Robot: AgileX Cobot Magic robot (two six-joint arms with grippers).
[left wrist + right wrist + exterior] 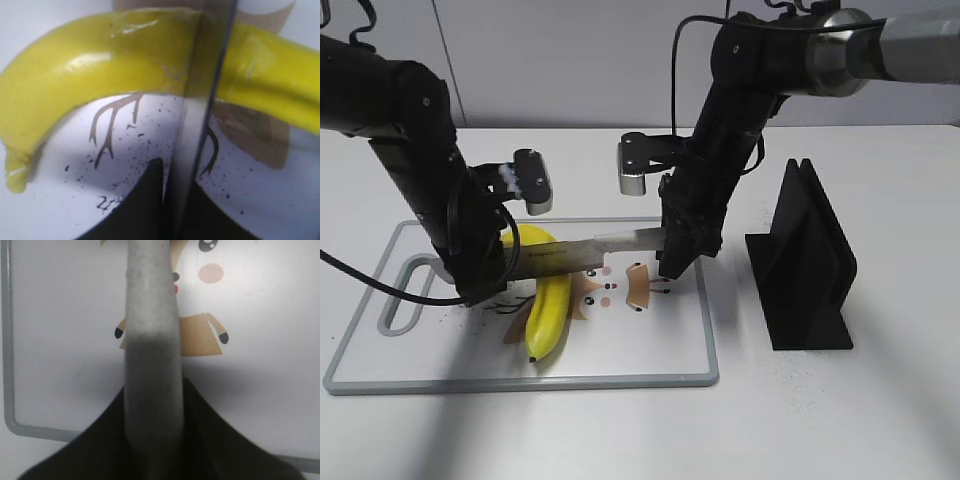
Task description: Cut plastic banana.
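Altogether one plastic banana (pixel 549 305) on one cutting board (pixel 650 350), one knife (pixel 585 252) clamped by right claw (pixel 672 262), left claw (pixel 480 290) grip unclear.

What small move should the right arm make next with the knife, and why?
Probably press the knife straight down. Its blade already lies across the plastic banana near the middle, and the left gripper is shut at the blade's tip end.

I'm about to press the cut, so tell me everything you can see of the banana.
The banana is glossy yellow plastic, curved, in one piece, lying flat on the white cutting board, dark tip toward the near edge. The knife blade crosses it near its middle, held by the right gripper. The left gripper covers the far end; its hold is hidden.
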